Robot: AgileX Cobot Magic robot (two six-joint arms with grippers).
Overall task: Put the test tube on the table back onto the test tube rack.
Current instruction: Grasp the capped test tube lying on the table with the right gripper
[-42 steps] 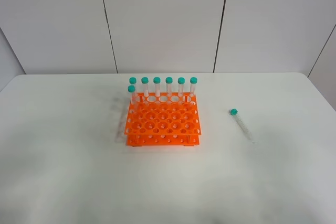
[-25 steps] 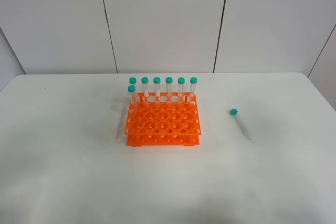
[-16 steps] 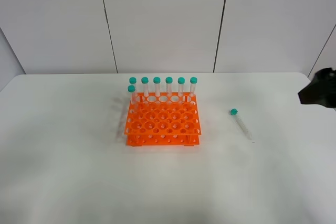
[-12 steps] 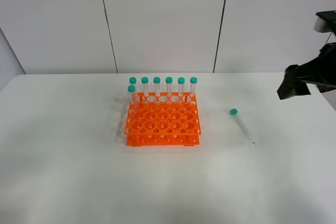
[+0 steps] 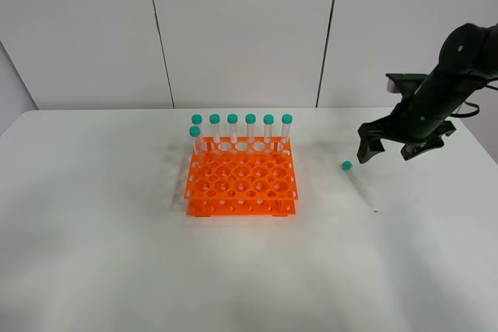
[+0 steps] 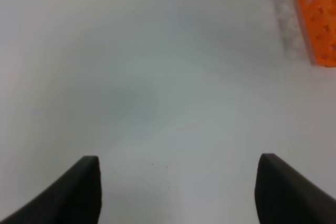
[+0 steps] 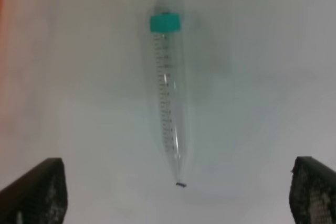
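The test tube [image 5: 358,183] lies flat on the white table [image 5: 117,254], right of the orange test tube rack [image 5: 241,182]. Its teal cap points to the back. In the right wrist view the test tube [image 7: 169,93] lies lengthwise ahead, centred between my fingertips [image 7: 37,192]. My right gripper [image 5: 387,150] hovers open just behind and right of the tube's cap, holding nothing. My left gripper [image 6: 178,198] is open over bare table, with a corner of the rack [image 6: 320,19] far ahead. The exterior view does not show the left arm.
Several teal-capped tubes [image 5: 242,130] stand upright along the rack's back row, and one more [image 5: 195,139] stands in the second row at the left. The other holes are unfilled. White wall panels [image 5: 241,29] rise behind the table.
The right arm came in from the right edge and swung left and down, and now hangs near the lying tube. The tube, rack and left gripper have not moved.
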